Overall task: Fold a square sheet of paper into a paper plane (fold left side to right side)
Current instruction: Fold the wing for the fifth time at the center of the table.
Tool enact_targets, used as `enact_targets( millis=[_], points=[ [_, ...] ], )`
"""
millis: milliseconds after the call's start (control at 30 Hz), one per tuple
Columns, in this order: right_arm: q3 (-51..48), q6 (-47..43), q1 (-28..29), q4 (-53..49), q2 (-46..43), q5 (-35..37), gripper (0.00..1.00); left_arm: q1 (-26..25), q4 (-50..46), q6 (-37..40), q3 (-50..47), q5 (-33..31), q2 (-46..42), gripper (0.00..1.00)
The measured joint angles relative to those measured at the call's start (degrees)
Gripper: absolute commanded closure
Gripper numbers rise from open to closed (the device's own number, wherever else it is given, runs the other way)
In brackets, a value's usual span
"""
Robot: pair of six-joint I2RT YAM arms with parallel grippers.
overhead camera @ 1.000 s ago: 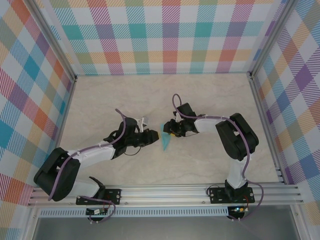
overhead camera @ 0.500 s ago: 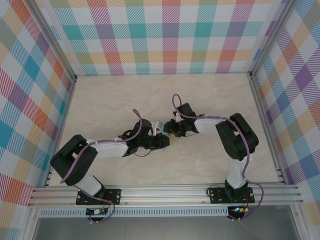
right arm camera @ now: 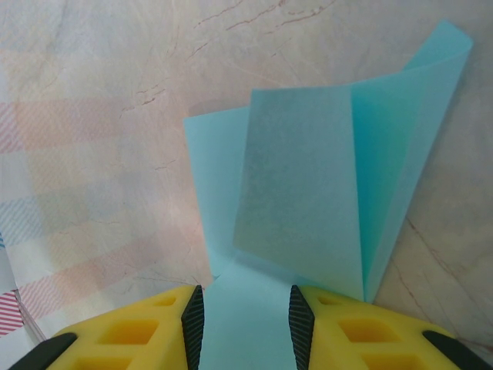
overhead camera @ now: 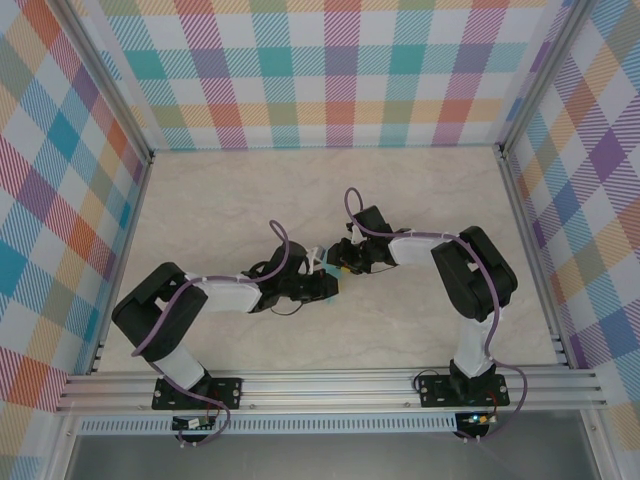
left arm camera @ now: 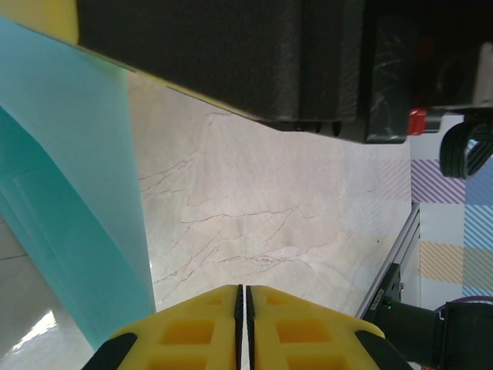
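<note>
Pale marbled counter [overhead camera: 420,200] lies inside pastel checked walls [overhead camera: 340,80], with an aluminium rail [overhead camera: 330,385] across the near edge where both arms are bolted. The arms reach inward and meet at the middle, a purple cable [overhead camera: 275,240] looping over the left one. From above, their black wrists crowd the meeting spot and cover most of the sheet of paper [overhead camera: 326,267], which shows as a small turquoise sliver between the left end effector [overhead camera: 328,286] and the right end effector [overhead camera: 341,262].

The right wrist camera gives the paper [right arm camera: 308,177] plainly. It is partly folded and lies on the marbled surface, with one flap curling up off it at the far right. A narrow part runs into the gap of the right end effector [right arm camera: 245,308], whose yellow fingers [right arm camera: 139,324] stand apart on either side. Whether they press the paper cannot be told.

The left wrist camera sees the same paper [left arm camera: 69,193] as a tall turquoise band rising along the left of its picture, beside rather than inside the left end effector [left arm camera: 244,297]. Its two yellow fingers [left arm camera: 192,327] are together, a hairline seam between them and nothing visible in it. Close ahead, the dark housing of the other arm [left arm camera: 231,54] looms across the top, with a small red part [left arm camera: 417,121] at its right end.
</note>
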Motion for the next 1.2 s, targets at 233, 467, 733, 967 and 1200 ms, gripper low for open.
enact_targets(
  millis=[233, 467, 733, 967, 1200],
  points=[
    [0.0, -0.52, 0.0, -0.11, 0.0, 0.0, 0.62, 0.0, 0.9, -1.14, -1.77, -0.07, 2.25, 0.89],
    [0.0, -0.85, 0.0, -0.15, 0.0, 0.0, 0.62, 0.0, 1.99, -1.55, -1.97, 0.0, 3.06, 0.89],
    [0.0, -0.87, 0.0, -0.17, 0.0, 0.0, 0.62, -0.07, 3.54, -2.82, -2.36, -0.22, 5.33, 0.92],
    [0.09, -0.92, 0.0, -0.37, 0.0, 0.02, 0.62, -0.94, 3.23, -2.8, -2.34, -1.53, 5.31, 0.93],
    [1.07, -1.07, 0.2, -2.95, 0.0, 0.59, 0.62, -3.02, -1.36, -1.31, -0.33, -4.44, 5.16, 0.93]
  ],
)
